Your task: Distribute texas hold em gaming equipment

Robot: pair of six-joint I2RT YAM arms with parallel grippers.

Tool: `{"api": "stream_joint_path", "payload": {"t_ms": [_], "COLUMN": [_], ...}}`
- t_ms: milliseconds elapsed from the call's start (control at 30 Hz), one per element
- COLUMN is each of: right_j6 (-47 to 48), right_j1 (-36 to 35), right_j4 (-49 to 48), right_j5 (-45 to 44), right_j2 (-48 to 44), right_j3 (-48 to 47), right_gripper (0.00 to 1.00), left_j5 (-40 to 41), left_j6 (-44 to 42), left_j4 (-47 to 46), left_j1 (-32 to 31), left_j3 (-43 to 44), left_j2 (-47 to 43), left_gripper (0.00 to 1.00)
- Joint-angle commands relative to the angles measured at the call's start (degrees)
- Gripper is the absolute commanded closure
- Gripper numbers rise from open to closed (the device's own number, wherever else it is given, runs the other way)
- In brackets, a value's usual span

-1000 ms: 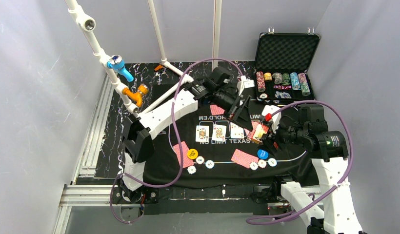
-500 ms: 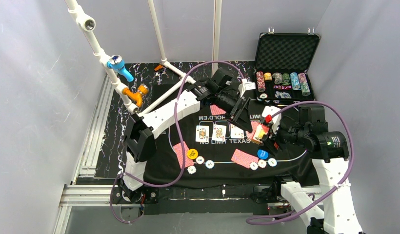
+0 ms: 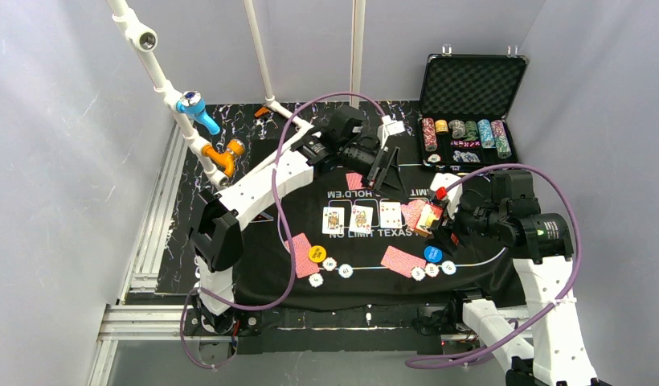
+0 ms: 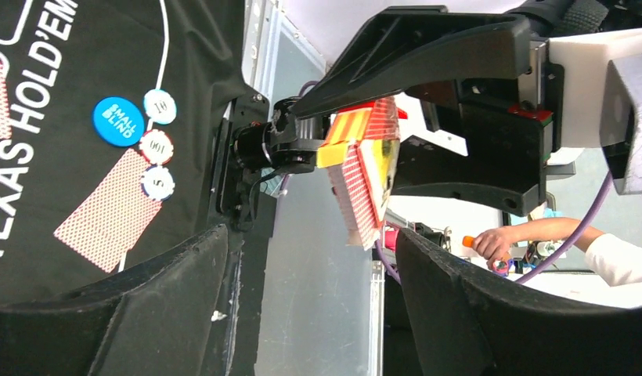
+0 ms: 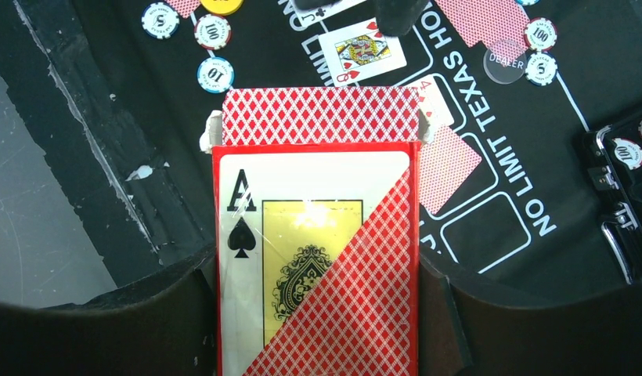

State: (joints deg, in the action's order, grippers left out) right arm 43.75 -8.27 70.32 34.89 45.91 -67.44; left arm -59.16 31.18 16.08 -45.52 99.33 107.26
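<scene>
My right gripper (image 3: 435, 223) (image 5: 318, 274) is shut on a red card box (image 5: 318, 258) printed with an ace of spades. Red-backed cards (image 5: 322, 116) stick out of its top. My left gripper (image 3: 382, 177) (image 4: 311, 235) hangs open and empty over the far side of the mat, apart from the box (image 4: 365, 168). Three face-up cards (image 3: 361, 218) and one red-backed card (image 3: 412, 213) lie in a row mid-mat. More red-backed cards (image 3: 403, 261) lie near the front, with a yellow button (image 3: 317, 253), a blue button (image 3: 432, 254) and pale chips (image 3: 432, 270).
The black felt mat (image 3: 302, 161) covers the table. An open black case (image 3: 471, 88) with chip stacks stands at the back right. White pipes with blue and orange fittings (image 3: 199, 112) rise at the back left. A clear dealer disc (image 5: 503, 61) lies on the mat.
My left gripper has pulled back from beside the card box a little toward the far side. The right arm has not moved.
</scene>
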Motion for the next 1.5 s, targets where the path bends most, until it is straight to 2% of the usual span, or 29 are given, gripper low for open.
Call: {"api": "stream_joint_path", "payload": {"t_ms": [0,200,300,433,567,633,700,867,967,1133,1233,1367,1467], "right_j6": [-0.7,-1.0,-1.1,-1.1,-1.4,-1.7,-1.8,-2.5,-3.6,-4.7,-5.2,-5.2,-5.2], "right_j1": [0.1,0.1,0.1,0.1,0.1,0.1,0.1,0.1,0.1,0.1,0.1,0.1,0.1], "right_j4": [-3.4,-4.2,-3.9,-3.6,-2.9,-2.8,-2.8,-3.0,-4.2,-5.3,-5.8,-5.8,-5.2], "right_j5": [1.7,2.1,2.1,2.1,1.3,0.5,0.0,-1.2,-1.0,-0.5,-0.3,-0.3,-0.5], "right_j2": [0.7,1.3,1.5,1.6,2.4,2.9,3.6,4.8,4.9,5.2,5.0,4.7,4.7], "right_j3": [-2.1,-3.0,-3.2,-3.1,-2.9,-3.0,-3.0,-3.0,-3.0,-3.6,-3.9,-4.1,-4.0], "right_gripper": [0.99,0.99,0.99,0.99,0.99,0.99,0.99,0.99,0.99,0.99,0.99,0.99,0.99], "left_j5": [-0.1,0.2,0.5,-1.3,-2.4,-2.0,-2.5,-2.7,-2.0,0.1,-0.5,-1.4,-1.6], "left_j6": [1.5,1.4,0.1,0.1,2.2,3.7,6.5,14.6,16.7,9.2,9.4,7.9,7.7], "left_j4": [0.7,2.9,6.5,6.4,2.5,0.6,-3.3,-15.1,-15.7,-7.0,-6.5,-5.0,-5.4], "left_j1": [-2.7,-3.8,-3.4,-1.5,0.5,1.3,1.8,2.0,1.3,-1.4,-1.9,-1.3,-0.2], "left_j3": [3.5,4.3,5.2,3.5,1.4,0.5,-0.7,-4.1,-3.5,-0.5,-0.6,-1.2,-1.9], "left_j2": [-0.5,2.5,3.2,2.1,0.5,-0.1,-0.8,-2.0,-0.1,1.7,2.1,1.3,0.3], "left_gripper": [0.22,0.26,0.38,0.53,0.62,0.61,0.55,0.32,0.3,0.33,0.41,0.62,0.67]}}
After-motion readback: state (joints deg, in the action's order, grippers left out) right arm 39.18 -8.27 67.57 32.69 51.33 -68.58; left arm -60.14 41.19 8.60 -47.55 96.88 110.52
